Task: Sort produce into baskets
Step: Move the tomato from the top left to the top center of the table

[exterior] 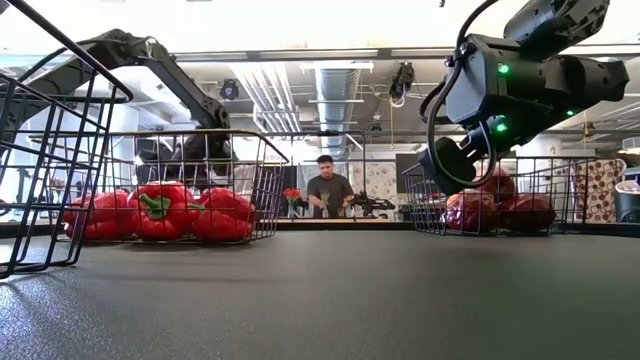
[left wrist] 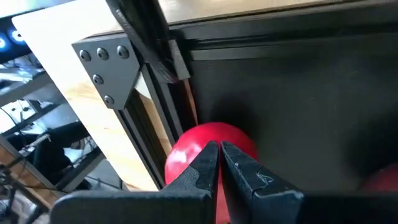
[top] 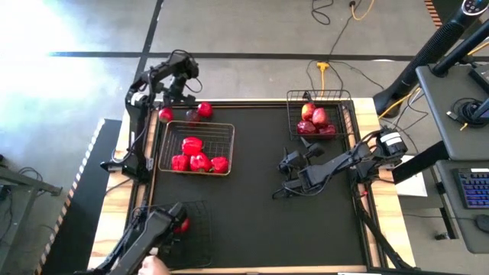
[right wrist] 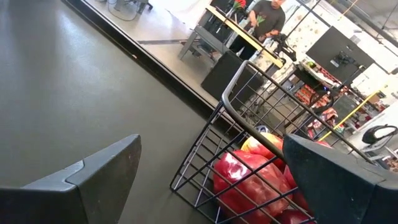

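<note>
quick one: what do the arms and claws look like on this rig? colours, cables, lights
Both arms are dark, near-black jointed links. The right claw has broad, flat, matte charcoal fingers. In the low view its wrist housing shows small green lights and a looping black cable. The left claw has tapered black fingers with stepped inner edges.

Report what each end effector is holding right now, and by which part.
Nothing is held. The left end effector is shut with nothing between its fingers, above a round red fruit. The right end effector is open over the table.
</note>
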### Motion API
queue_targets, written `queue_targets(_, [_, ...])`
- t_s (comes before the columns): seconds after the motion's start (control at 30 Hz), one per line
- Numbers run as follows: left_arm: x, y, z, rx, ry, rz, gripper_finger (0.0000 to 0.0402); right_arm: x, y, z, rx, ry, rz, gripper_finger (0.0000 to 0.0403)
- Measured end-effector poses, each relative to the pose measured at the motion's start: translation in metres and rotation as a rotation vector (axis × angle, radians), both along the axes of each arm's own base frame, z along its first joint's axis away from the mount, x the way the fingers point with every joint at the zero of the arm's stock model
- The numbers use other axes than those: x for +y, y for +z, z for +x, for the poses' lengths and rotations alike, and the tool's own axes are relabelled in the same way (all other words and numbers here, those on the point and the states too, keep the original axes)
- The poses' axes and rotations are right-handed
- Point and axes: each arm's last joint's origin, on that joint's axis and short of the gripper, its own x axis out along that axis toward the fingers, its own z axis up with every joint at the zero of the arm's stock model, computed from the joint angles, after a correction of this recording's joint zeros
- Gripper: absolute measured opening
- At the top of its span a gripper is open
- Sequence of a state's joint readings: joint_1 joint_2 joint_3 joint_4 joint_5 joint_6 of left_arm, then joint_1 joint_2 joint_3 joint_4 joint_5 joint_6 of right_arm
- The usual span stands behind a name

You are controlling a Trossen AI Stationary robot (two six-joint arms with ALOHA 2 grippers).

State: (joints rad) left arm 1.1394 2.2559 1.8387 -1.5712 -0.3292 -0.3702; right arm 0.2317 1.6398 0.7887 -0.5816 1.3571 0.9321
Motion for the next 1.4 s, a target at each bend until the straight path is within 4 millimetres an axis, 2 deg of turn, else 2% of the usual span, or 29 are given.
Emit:
queue_targets(0.13, [-0.005, 0.005, 0.008, -0.008, -0.040, 0.006, 0.0000, 0.000, 0.000, 0.000, -0.003, 0.000, 0.001, 0.0384])
queue_targets(0.23, [-0.009, 0.021, 0.009, 0.000, -0.056, 0.057, 0.0000, 0.000, 0.000, 0.000, -0.004, 0.000, 0.005, 0.0384])
queue_targets(0.47, [-0.033, 0.056, -0.007, 0.022, -0.036, 0.145, 0.0000, 0.000, 0.000, 0.001, -0.010, 0.000, 0.006, 0.0384])
queue_targets(0.6, [-0.053, 0.064, -0.020, 0.043, -0.034, 0.152, 0.0000, 0.000, 0.000, 0.001, -0.012, 0.001, 0.007, 0.0384])
queue_targets(0.67, [-0.051, 0.067, -0.019, 0.031, -0.033, 0.239, 0.0000, 0.000, 0.000, 0.001, -0.014, 0.001, 0.007, 0.0384])
queue_targets(0.83, [-0.049, 0.063, -0.017, 0.055, -0.026, 0.239, 0.0000, 0.001, -0.001, 0.001, -0.008, 0.004, 0.024, 0.0384])
queue_targets(1.0, [-0.047, 0.049, -0.017, 0.119, -0.067, 0.123, 0.0000, 0.001, -0.001, 0.002, 0.001, 0.007, 0.033, 0.0384])
queue_targets(1.27, [-0.043, 0.036, -0.014, 0.168, -0.105, 0.097, 0.0000, 0.001, -0.001, 0.002, 0.003, 0.008, 0.033, 0.0384])
queue_targets(1.4, [-0.043, 0.035, -0.014, 0.164, -0.123, 0.085, 0.0000, 0.001, -0.001, 0.002, 0.001, 0.008, 0.033, 0.0384])
